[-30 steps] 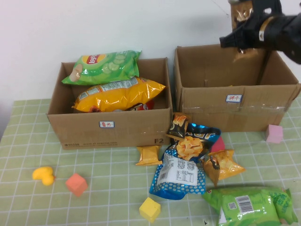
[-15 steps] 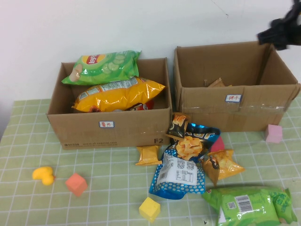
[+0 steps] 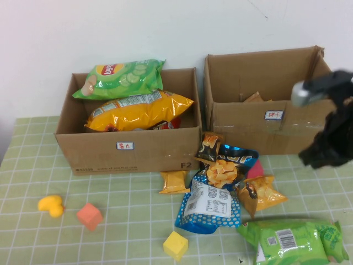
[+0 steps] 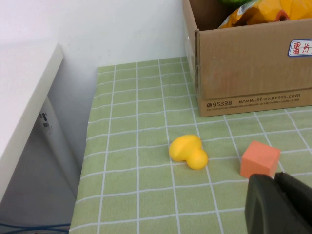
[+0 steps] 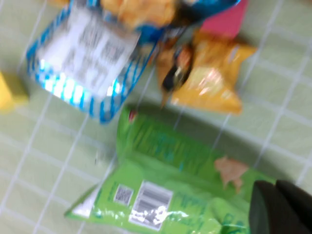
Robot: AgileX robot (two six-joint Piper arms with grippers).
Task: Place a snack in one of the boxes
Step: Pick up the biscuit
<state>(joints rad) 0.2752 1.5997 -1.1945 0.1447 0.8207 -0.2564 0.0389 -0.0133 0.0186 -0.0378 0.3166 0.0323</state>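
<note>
snack [image 3: 253, 97] lies in right box [image 3: 265, 130], at 1 o'clock. right gripper [image 3: 325, 152] hangs at 3 o'clock over the pile, left gripper [image 4: 278, 204] low at 9; can't tell either claw's spread. judged: drop done, next pick needs descent to green bag [image 3: 292, 240]. two boxes, three blocks.

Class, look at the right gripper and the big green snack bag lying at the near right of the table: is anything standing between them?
Nothing visible does. The right gripper hangs above the table in front of the right cardboard box, and the green snack bag lies uncovered below it. The left gripper sits far off, near the orange foam cube.
</note>
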